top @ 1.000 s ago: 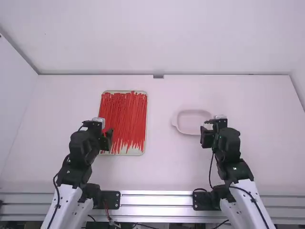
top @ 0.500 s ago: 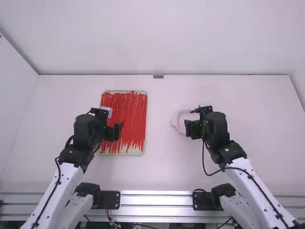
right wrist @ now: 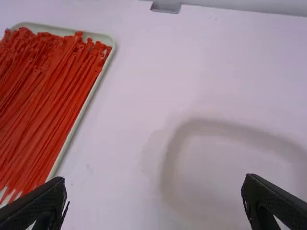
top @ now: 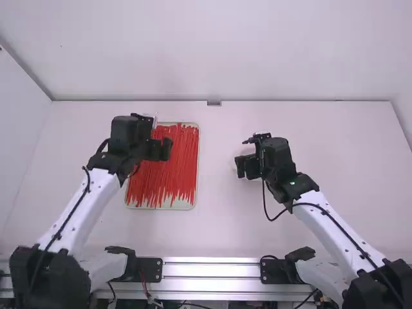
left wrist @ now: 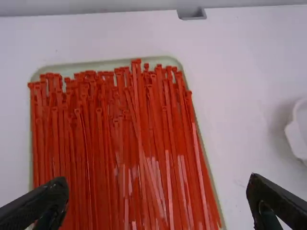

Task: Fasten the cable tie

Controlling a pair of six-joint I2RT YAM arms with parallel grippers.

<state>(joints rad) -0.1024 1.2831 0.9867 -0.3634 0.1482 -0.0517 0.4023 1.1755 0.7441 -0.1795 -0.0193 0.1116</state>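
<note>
Several red cable ties (top: 166, 168) (left wrist: 120, 143) lie side by side in a shallow pale green tray (top: 195, 193) (left wrist: 105, 62) on the left half of the white table. My left gripper (top: 145, 148) (left wrist: 156, 191) hangs above the tray's far half, open, with nothing between its fingers (left wrist: 43, 203). My right gripper (top: 250, 164) (right wrist: 153, 196) hovers over a white dish (right wrist: 230, 143), open and empty. From above, that gripper hides most of the dish. The tray's far-right corner (right wrist: 91, 91) and the ties (right wrist: 38, 96) also lie in the right wrist view.
The white dish (left wrist: 300, 134) sits right of the tray, with bare table between them. A small grey bracket (top: 214, 102) is fixed at the table's far edge. White walls close the table on the left and at the back.
Both arms have stretched forward. My left gripper went from the tray's near left corner to above its far half. My right gripper shifted left and forward over the dish.
</note>
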